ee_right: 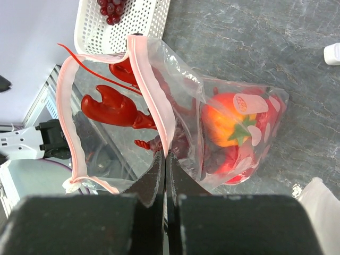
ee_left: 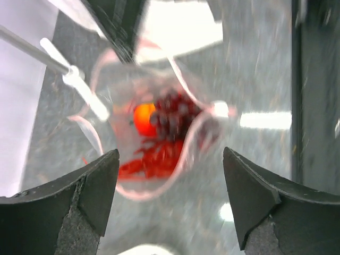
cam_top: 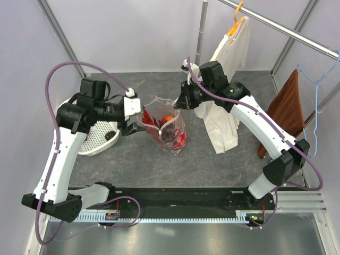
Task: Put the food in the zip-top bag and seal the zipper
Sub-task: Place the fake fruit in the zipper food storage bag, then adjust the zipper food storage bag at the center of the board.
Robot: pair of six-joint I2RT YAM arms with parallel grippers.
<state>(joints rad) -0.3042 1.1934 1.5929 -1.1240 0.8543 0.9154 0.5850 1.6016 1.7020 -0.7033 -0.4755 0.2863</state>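
The right gripper [ee_right: 166,159] has its fingers pressed tight together on the zipper [ee_right: 150,85], pinching the pink strip part way along one lip and holding it up. From that pinch the zip-top bag [cam_top: 172,139] hangs down to the middle of the table [cam_top: 133,159], its mouth gaping in a loop. Inside sits the food: an orange-red vegetable, dark grapes [ee_left: 172,114] and red pieces [ee_right: 114,106].

Just left of the mouth, the left gripper [ee_left: 170,154] is spread wide and empty, looking straight down into the bag. Further left sits the white basket [ee_right: 143,16], with what looks like another dark bunch [ee_right: 110,6] in it.

To my eye the filling is still going on and sealing comes later. That will go well if the right hand keeps its pinch firm while the left takes both lips together at one end, strip on strip. Then it should press along squarely, since the floppy plastic will fold if pulled sideways.
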